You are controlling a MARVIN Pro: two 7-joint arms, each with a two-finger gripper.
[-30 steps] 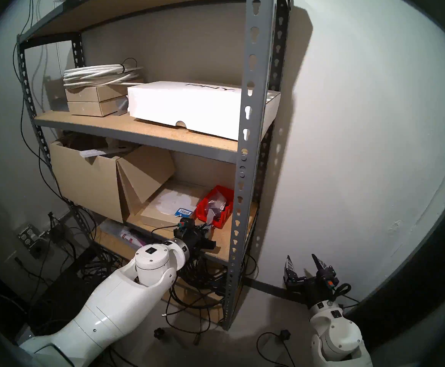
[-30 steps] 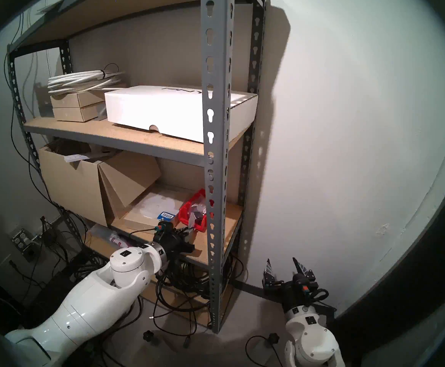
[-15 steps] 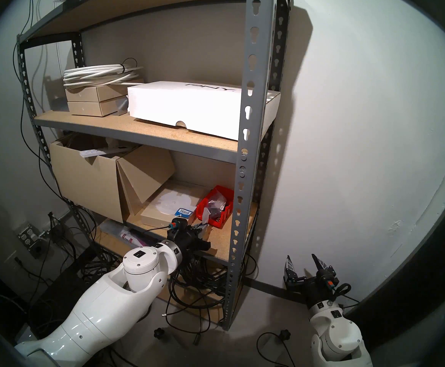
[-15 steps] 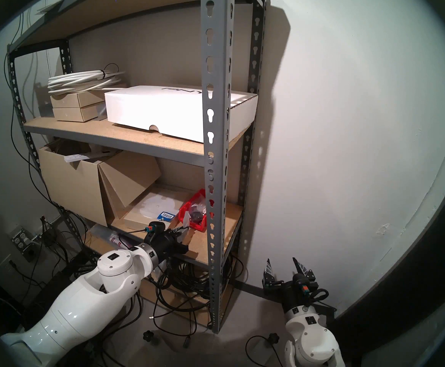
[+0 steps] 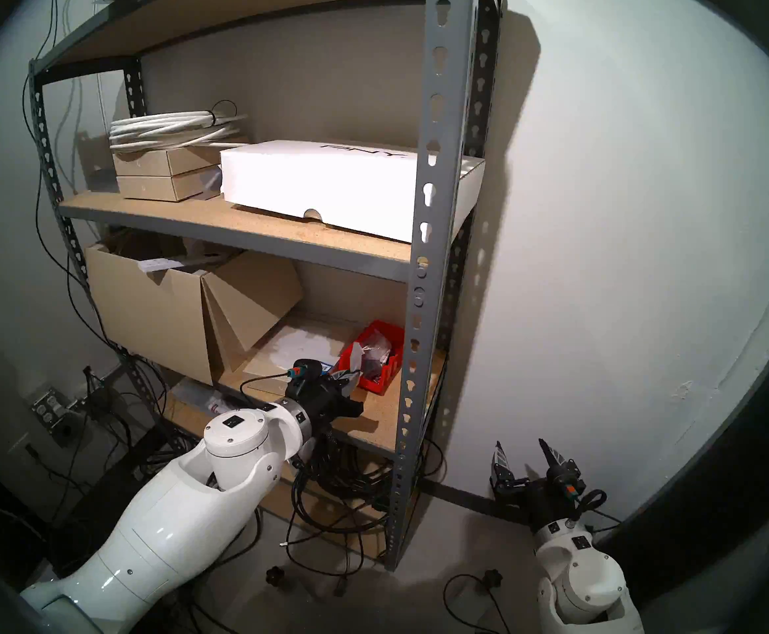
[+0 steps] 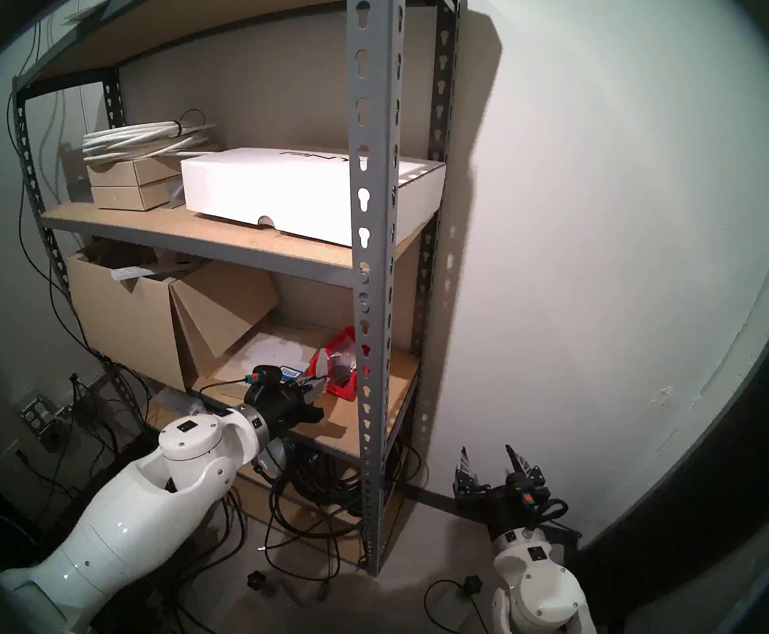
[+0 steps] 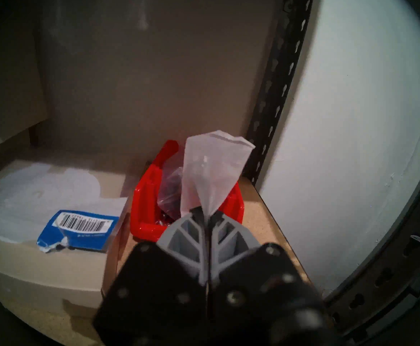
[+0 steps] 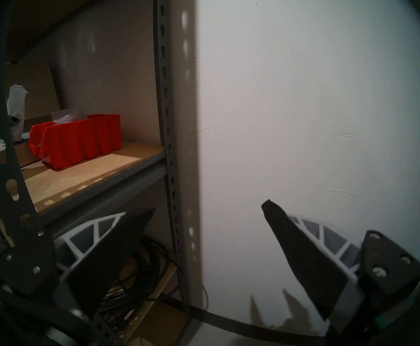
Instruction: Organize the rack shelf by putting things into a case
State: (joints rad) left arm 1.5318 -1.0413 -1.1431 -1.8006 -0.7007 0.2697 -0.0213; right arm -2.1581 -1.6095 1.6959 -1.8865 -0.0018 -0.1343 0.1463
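My left gripper (image 7: 206,213) is shut on the lower corner of a clear plastic bag (image 7: 211,173), which stands up from the closed fingertips. I hold it just in front of the red case (image 7: 146,203), a little above the rack shelf (image 5: 373,420). In the head view this gripper (image 5: 345,380) sits at the case's (image 5: 385,372) near left end. A second clear bag with dark parts (image 7: 170,185) lies inside the case. My right gripper (image 5: 522,459) hangs low beside the rack near the floor, open and empty, fingers (image 8: 291,240) spread wide.
A flat tan box (image 5: 277,367) with a blue barcode label (image 7: 79,228) lies left of the case. A big brown cardboard box (image 5: 154,317) stands further left. The grey front upright (image 5: 419,299) rises just right of the case. Cable coils (image 5: 346,482) fill the shelf below.
The left jaws closed on the clear bag at the case's front. The left arm then rose, lifting the bag. The right arm has not moved.
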